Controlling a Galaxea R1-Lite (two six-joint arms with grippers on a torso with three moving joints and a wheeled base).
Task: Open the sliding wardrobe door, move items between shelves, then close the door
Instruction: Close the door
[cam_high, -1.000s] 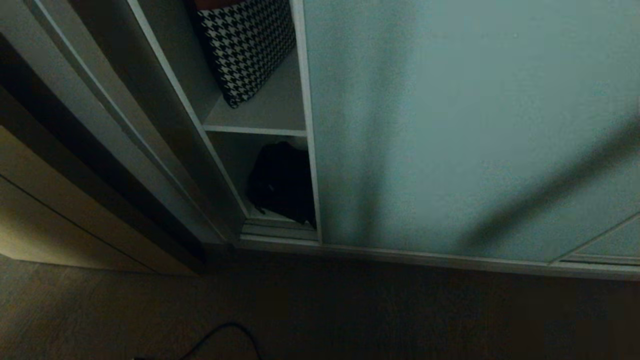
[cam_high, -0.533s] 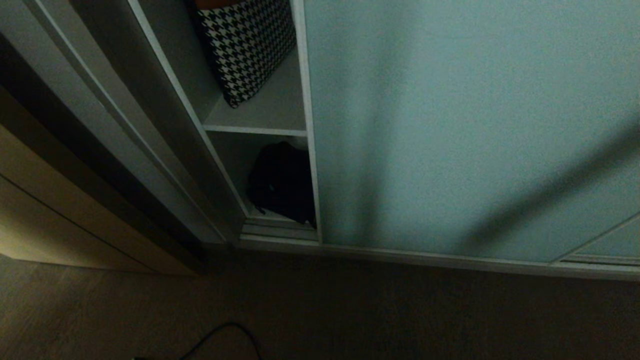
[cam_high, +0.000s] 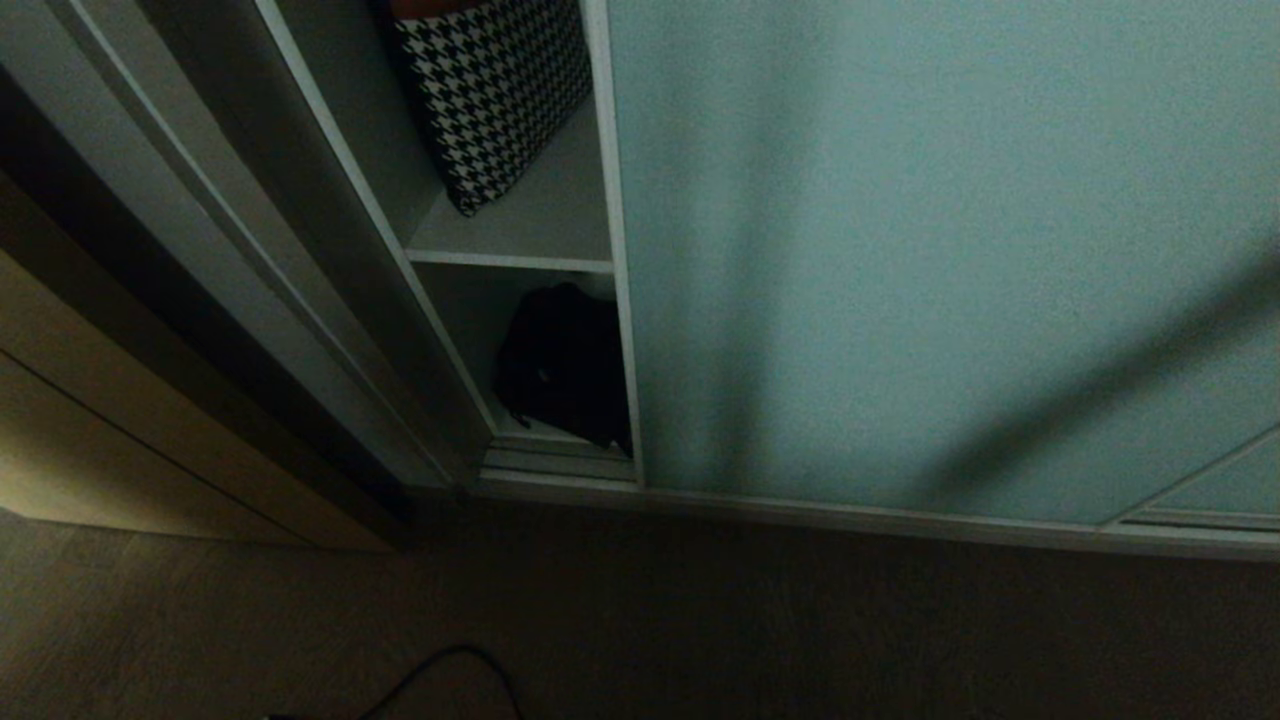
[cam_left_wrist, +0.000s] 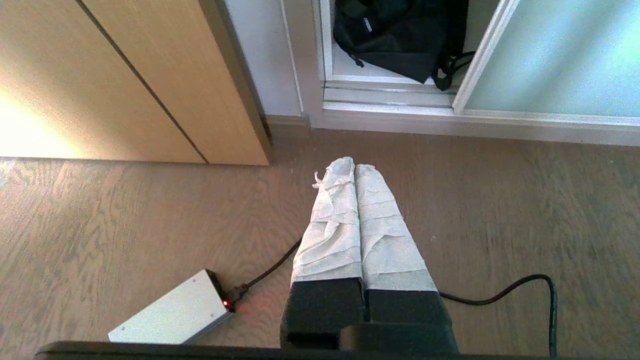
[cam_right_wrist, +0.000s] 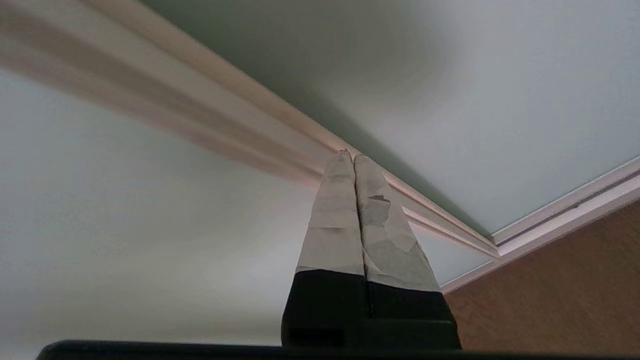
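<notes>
The frosted blue-green sliding wardrobe door (cam_high: 900, 250) covers most of the wardrobe, leaving a narrow gap at its left. In that gap a black-and-white houndstooth item (cam_high: 495, 90) leans on the upper shelf (cam_high: 540, 225). A floppy black bag (cam_high: 565, 365) lies on the bottom shelf, and this black bag (cam_left_wrist: 395, 35) also shows in the left wrist view. My right gripper (cam_right_wrist: 349, 156) is shut and empty, its tips right at a pale frame strip (cam_right_wrist: 250, 115) between two frosted panels; contact cannot be told. My left gripper (cam_left_wrist: 355, 165) hangs shut over the floor, parked.
A beige wooden cabinet front (cam_left_wrist: 125, 75) stands to the left of the wardrobe. On the wood floor near the left gripper lie a silver box (cam_left_wrist: 170, 315) with a red light and a black cable (cam_left_wrist: 525, 285). The door's floor track (cam_high: 560, 465) runs along the wardrobe's base.
The door's edge, the bag and the houndstooth item stand where they were. The shadows on the door panel have not shifted either.
</notes>
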